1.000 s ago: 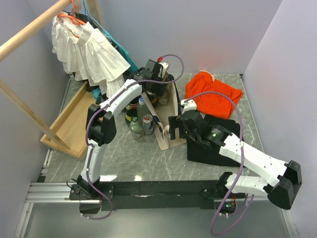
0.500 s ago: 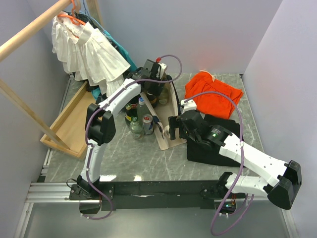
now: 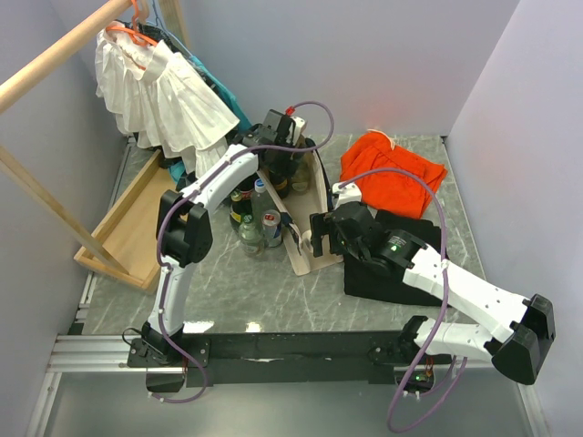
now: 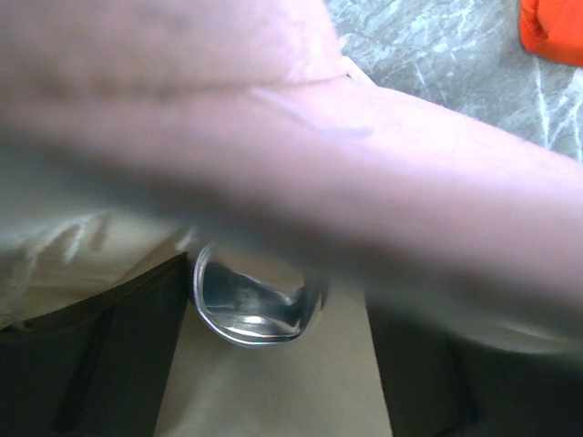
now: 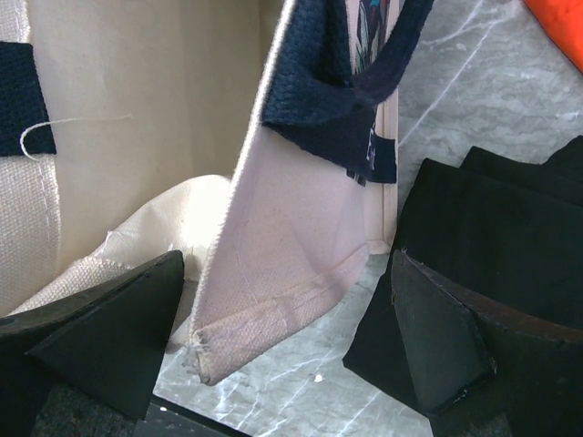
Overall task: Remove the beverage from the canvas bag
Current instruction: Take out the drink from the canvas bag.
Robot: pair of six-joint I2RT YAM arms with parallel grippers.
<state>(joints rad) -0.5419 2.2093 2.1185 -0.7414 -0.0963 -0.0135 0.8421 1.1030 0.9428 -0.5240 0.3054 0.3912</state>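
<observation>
Reaching into canvas bag (image 3: 310, 259): left gripper (image 3: 290, 162) spread wide around beverage can (image 4: 255, 305), nothing clamped. Right gripper (image 5: 282, 355) gaping astride its wall, unpinched. Risk: unheld bag lifts with can, fabric snags.

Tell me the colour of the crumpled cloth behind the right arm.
The crumpled cloth is bright orange, clearest in the top external view.

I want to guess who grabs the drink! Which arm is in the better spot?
Probably left. The left arm's fingers reach into the boxy beige canvas bag, one on either side of a shiny silver can. The right arm's fingers only straddle the bag's wall.
</observation>
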